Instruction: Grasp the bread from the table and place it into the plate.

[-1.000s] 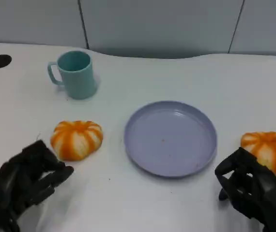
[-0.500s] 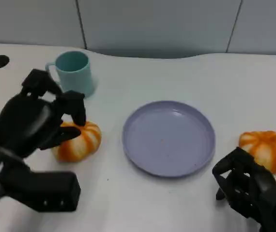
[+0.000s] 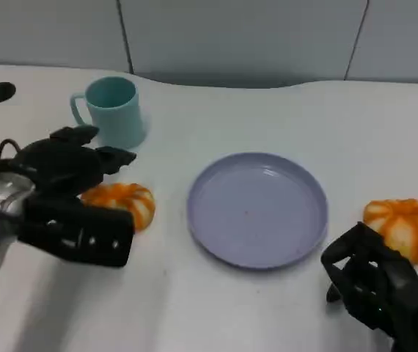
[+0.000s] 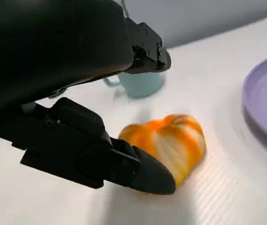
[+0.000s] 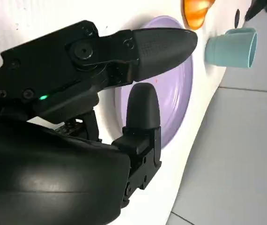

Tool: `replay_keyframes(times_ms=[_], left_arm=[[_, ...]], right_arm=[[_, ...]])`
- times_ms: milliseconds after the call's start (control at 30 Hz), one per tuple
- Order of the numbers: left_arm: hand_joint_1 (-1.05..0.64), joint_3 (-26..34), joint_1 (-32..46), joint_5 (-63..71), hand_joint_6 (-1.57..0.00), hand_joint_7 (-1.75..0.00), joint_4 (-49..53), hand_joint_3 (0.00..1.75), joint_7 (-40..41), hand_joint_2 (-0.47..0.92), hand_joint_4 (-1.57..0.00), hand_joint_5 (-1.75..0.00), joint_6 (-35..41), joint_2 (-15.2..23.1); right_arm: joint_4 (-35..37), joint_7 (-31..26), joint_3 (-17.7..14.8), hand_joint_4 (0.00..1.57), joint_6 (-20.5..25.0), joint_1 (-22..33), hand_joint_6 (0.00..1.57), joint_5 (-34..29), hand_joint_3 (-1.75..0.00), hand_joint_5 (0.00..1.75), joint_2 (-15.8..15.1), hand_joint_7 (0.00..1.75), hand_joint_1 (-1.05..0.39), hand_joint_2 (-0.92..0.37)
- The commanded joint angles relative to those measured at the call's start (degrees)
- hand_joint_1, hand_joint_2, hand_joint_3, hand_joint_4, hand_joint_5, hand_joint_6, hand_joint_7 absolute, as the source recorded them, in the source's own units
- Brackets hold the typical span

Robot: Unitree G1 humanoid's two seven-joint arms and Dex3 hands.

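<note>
An orange-and-white striped bread [image 3: 126, 203] lies on the white table, left of the lavender plate [image 3: 257, 213]. My left hand [image 3: 61, 170] hovers over the bread's left side with its fingers spread, holding nothing. In the left wrist view the bread [image 4: 173, 140] sits between a lower finger [image 4: 140, 172] that reaches its near edge and upper fingers [image 4: 145, 47] well above it. A second striped bread [image 3: 405, 226] lies right of the plate. My right hand [image 3: 374, 284] rests low at the front right, just short of that bread, and holds nothing.
A teal cup [image 3: 114, 111] stands behind the left bread, close to my left hand's fingertips. The right wrist view shows the plate [image 5: 182, 89], the cup [image 5: 232, 47] and the left bread [image 5: 196, 10] beyond my right hand [image 5: 77, 122]. Dark holes mark the table's far corners.
My left hand rose from the front left, reached over the left bread, and has now opened wide over it with the forearm swung in. The right hand has stayed put.
</note>
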Motion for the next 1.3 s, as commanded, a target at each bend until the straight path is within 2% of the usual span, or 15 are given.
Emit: replay_keyframes(times_ms=[33,300,700,733,800,867,900,933,967,1000,1067,1100,1167,1267,1300], left_arm=[[-0.98,-3.33,-6.2,-0.22,-0.01,0.0,10.37,0.08,-0.88,0.92,0.0,0.0,3.35,-3.56],[-0.92,-6.83,-14.52,-1.6,-0.05,-0.02,33.69,0.02,6.97,0.88,0.0,0.0,5.9,-11.47],[-0.77,-10.37,-13.23,-1.75,-0.24,-0.05,42.84,0.0,14.65,0.79,-0.19,-0.08,6.95,-15.94],[-0.72,-10.17,-12.92,-2.2,-0.27,-0.05,43.03,0.0,15.39,0.77,-0.21,-0.08,7.3,-16.39],[-0.52,-10.16,-12.37,-2.92,-0.42,-0.09,43.13,0.0,17.24,0.74,-0.32,-0.13,7.05,-16.77],[-0.46,-10.56,-11.89,-3.16,-0.47,-0.1,43.0,0.0,20.1,0.74,-0.35,-0.15,6.14,-16.58],[-0.32,-10.75,-11.61,-3.17,-0.46,-0.57,42.92,0.0,21.86,0.77,-0.3,-0.74,5.63,-16.45],[-0.28,-10.43,-11.08,-3.54,-0.39,-0.86,42.75,0.0,24.66,0.78,-0.22,-1.04,4.78,-16.28],[-0.2,-10.08,-10.7,-3.94,-0.31,-1.28,42.71,0.01,26.75,0.81,-0.25,-1.39,4.18,-16.2],[-0.14,-9.87,-10.52,-4.26,-0.29,-1.56,42.79,0.02,27.93,0.85,-0.31,-1.6,3.84,-16.19],[-0.11,-10.28,-10.36,-4.26,-0.28,-1.7,43.14,0.03,29.87,0.87,-0.35,-1.71,3.78,-16.14],[-0.13,-10.67,-10.33,-4.09,-0.4,-1.73,43.34,0.04,30.74,0.89,-0.54,-1.73,3.92,-16.1],[-0.15,-11.18,-10.32,-3.94,-0.47,-1.74,43.74,0.06,31.32,0.91,-0.66,-1.74,4.69,-16.11],[-0.17,-9.81,-10.11,-5.88,-0.49,-1.75,43.84,0.07,30.84,0.92,-0.72,-1.75,4.45,-16.01],[-0.2,-8.6,-9.91,-7.25,-0.55,-1.51,43.79,0.11,30.47,0.92,-0.63,-1.74,4.05,-15.92]], right_arm=[[-0.64,0.27,-0.32,0.59,-0.08,0.31,0.38,0.11,-0.34,1.75,-0.75,1.75,-0.26,-0.92],[-1.96,0.08,-0.11,0.57,0.44,1.29,0.37,-0.14,-0.35,1.75,-0.7,1.75,-0.26,-0.92],[-3.53,0.25,-0.36,0.57,0.73,2.56,0.38,0.01,-0.34,1.75,-0.79,1.75,-0.24,-0.92],[-3.82,0.21,-0.37,0.57,1.0,2.66,0.38,-0.09,-0.34,1.75,-0.81,1.75,-0.24,-0.92],[-4.16,0.23,-0.37,0.58,1.2,2.78,0.38,-0.14,-0.35,1.75,-0.82,1.75,-0.25,-0.92],[-4.35,0.28,-0.4,0.58,1.2,2.89,0.39,-0.07,-0.35,1.75,-0.81,1.75,-0.25,-0.92],[-4.45,0.3,-0.41,0.58,1.21,2.95,0.39,-0.02,-0.35,1.75,-0.8,1.75,-0.24,-0.92],[-4.61,0.31,-0.48,0.58,1.44,3.03,0.38,0.11,-0.35,1.75,-0.75,1.75,-0.24,-0.92],[-4.7,0.36,-0.56,0.58,1.62,3.04,0.38,0.29,-0.35,1.75,-0.69,1.75,-0.24,-0.92],[-4.75,0.4,-0.62,0.58,1.77,3.03,0.38,0.4,-0.35,1.75,-0.65,1.75,-0.23,-0.92],[-4.93,0.42,-0.62,0.58,2.04,3.05,0.39,0.48,-0.35,1.75,-0.67,1.75,-0.23,-0.92],[-5.03,0.4,-0.59,0.58,2.18,3.07,0.39,0.46,-0.35,1.75,-0.7,1.75,-0.23,-0.92],[-4.74,0.08,-0.48,0.58,1.83,2.92,0.38,-0.04,-0.35,1.75,-0.82,1.75,-0.24,-0.92],[-4.53,-0.04,-0.39,0.59,1.54,2.82,0.39,-0.28,-0.35,1.75,-0.85,1.75,-0.24,-0.92],[-4.48,-0.03,-0.35,0.59,1.47,2.79,0.38,-0.3,-0.35,1.75,-0.85,1.75,-0.25,-0.92]])
